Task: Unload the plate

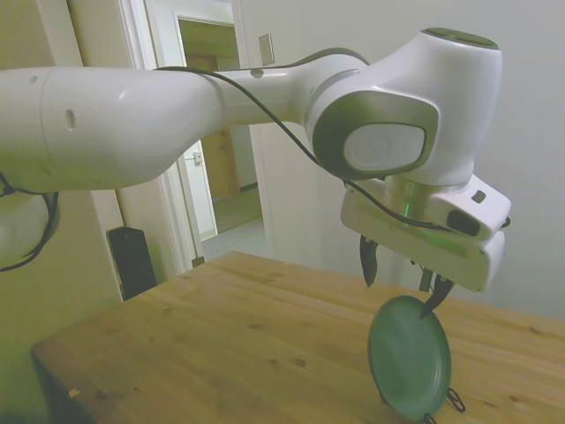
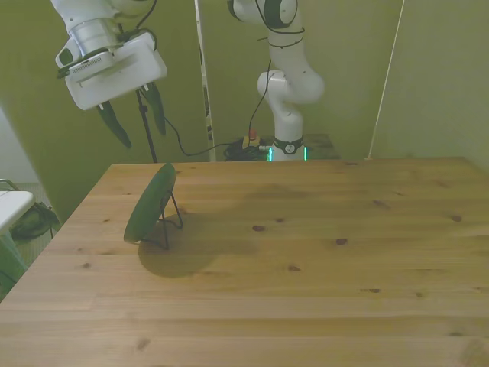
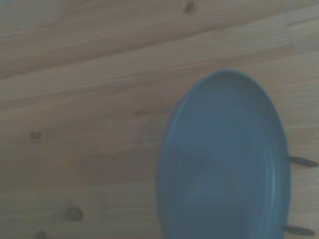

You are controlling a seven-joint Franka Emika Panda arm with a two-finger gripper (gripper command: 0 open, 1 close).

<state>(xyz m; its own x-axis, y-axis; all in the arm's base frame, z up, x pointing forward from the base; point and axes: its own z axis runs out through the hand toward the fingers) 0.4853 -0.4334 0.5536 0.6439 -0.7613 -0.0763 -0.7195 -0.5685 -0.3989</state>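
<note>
Room: pale walls, open doorway behind the arm in the side view; cables on the floor past the table's far edge.
Surface: wooden table [image 2: 321, 252], knotty planks.
Plate [image 2: 151, 202]: dark teal-green, propped nearly on edge, leaning back on a thin black wire stand [image 2: 173, 222]; sits about 9 o'clock from table centre in the front view.
Gripper [image 2: 135, 118]: above the plate at roughly its 12 o'clock, fingers spread wide, holding nothing.
Contact: in the side view 1 fingertip looks close to the rim; probably clear of it, but the angle is poor.
Progress: nothing unloaded yet. Plate not gripped.
Left: descend, close on the top rim, lift off the stand, set down.
</note>
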